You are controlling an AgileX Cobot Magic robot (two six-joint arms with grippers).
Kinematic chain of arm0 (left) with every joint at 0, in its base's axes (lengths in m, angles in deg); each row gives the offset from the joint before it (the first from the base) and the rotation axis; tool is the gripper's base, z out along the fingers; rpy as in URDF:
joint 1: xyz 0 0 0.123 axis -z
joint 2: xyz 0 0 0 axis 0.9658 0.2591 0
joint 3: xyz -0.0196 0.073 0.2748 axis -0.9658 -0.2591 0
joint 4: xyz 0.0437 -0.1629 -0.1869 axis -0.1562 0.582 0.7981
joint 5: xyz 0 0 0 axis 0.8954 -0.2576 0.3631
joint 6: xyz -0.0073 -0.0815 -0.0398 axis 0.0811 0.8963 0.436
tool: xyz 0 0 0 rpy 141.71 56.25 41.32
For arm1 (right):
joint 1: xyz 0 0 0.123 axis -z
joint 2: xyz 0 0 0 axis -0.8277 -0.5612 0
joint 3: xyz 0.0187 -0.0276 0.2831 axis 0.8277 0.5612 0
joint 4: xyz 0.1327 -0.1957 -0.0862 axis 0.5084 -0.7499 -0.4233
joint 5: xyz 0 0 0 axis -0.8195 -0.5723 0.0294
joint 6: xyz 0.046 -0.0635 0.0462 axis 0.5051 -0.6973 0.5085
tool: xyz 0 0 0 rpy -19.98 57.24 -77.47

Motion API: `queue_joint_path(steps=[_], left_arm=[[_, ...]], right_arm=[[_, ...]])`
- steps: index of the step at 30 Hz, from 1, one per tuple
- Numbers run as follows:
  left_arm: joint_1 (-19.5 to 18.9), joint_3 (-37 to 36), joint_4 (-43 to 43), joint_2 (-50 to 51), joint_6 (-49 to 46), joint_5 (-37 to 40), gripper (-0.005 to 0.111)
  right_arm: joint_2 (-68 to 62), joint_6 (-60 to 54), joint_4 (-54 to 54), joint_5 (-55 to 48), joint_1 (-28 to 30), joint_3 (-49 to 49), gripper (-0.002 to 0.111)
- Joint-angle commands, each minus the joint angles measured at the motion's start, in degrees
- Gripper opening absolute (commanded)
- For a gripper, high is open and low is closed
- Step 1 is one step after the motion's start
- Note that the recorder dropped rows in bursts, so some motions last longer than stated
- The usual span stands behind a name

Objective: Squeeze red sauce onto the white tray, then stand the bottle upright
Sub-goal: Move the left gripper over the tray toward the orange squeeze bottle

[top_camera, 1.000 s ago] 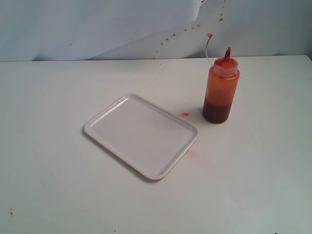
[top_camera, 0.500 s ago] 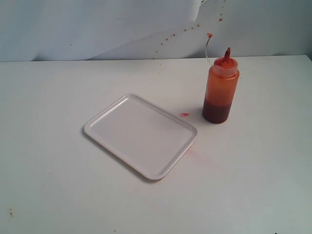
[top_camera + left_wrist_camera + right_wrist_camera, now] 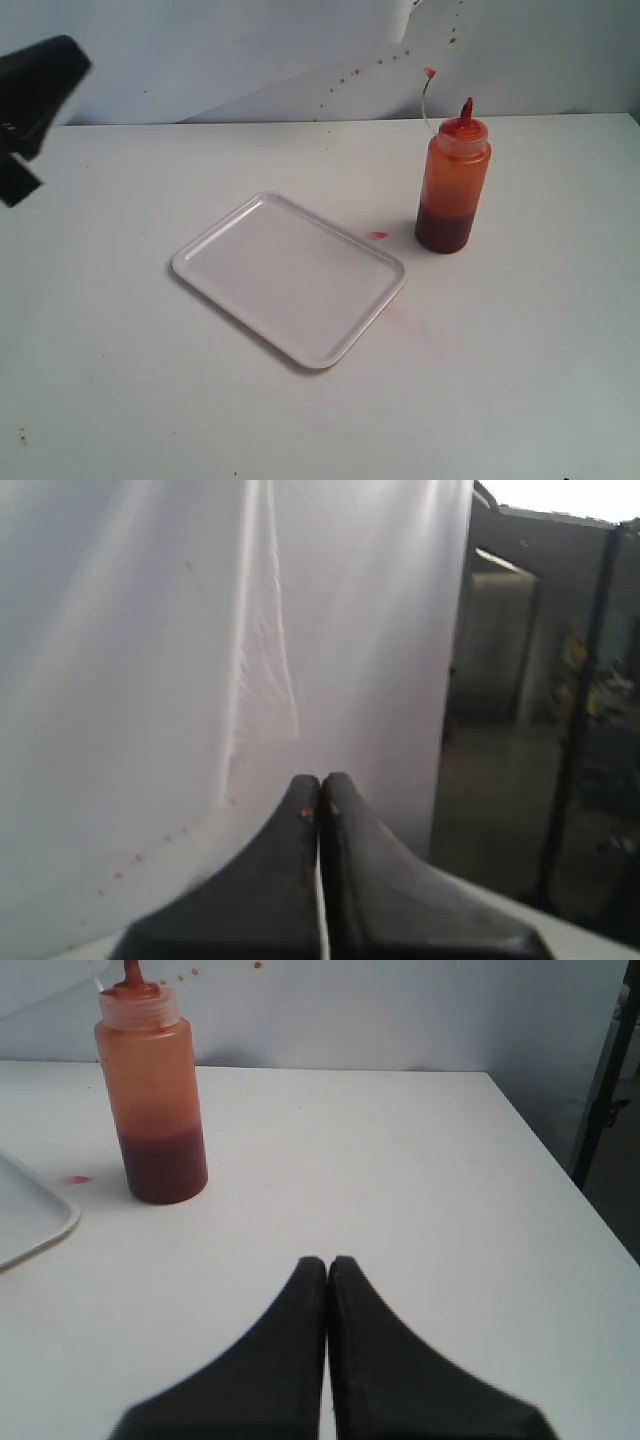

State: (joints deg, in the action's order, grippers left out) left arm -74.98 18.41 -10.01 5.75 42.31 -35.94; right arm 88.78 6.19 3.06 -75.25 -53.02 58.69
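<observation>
A white table (image 3: 520,380) is carrying one white tray (image 3: 290,275), with one bottle (image 3: 452,185) standing upright just beside it — the left gripper (image 3: 320,780) and right gripper (image 3: 328,1260) are both sitting fully closed, empty.

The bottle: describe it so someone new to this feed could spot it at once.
In the exterior view, find the flat white tray near the middle of the table. Just right of it, past a small red smear, the bottle stands upright. It is the only tall thing there: translucent orange-red, darker red at its base, with a red pointed nozzle.
</observation>
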Motion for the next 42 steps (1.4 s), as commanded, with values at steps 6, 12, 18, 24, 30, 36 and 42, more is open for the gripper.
queue_joint_path(steps=[6,12,18,24,30,36,42], left_arm=[[0.3,18.6,-23.1,32.7,4.5,-3.0,0.001],[2.6,24.8,-22.0,45.0,4.1,-3.0,0.001],[9.7,35.4,-22.0,52.6,3.7,-3.0,0.001],[17.8,48.3,-22.0,57.3,3.8,7.9,0.001],[25.9,57.7,-22.0,60.3,3.8,28.7,0.035],[28.9,58.9,-12.6,63.0,4.0,31.6,0.104],[28.9,58.9,-7.2,65.9,3.9,24.6,0.104]], right_arm=[[0.1,0.0,-0.5,0.1,-0.2,0.2,0.000],[0.1,0.0,-0.5,0.1,-0.2,0.2,0.000],[0.1,0.0,-0.5,0.1,-0.2,0.2,0.000],[0.1,0.0,-0.5,0.1,-0.2,0.2,0.000],[0.1,0.0,-0.5,0.1,-0.2,0.2,0.000],[0.1,0.0,-0.5,0.1,-0.2,0.2,0.000],[0.1,0.0,-0.5,0.1,-0.2,0.2,0.000]])
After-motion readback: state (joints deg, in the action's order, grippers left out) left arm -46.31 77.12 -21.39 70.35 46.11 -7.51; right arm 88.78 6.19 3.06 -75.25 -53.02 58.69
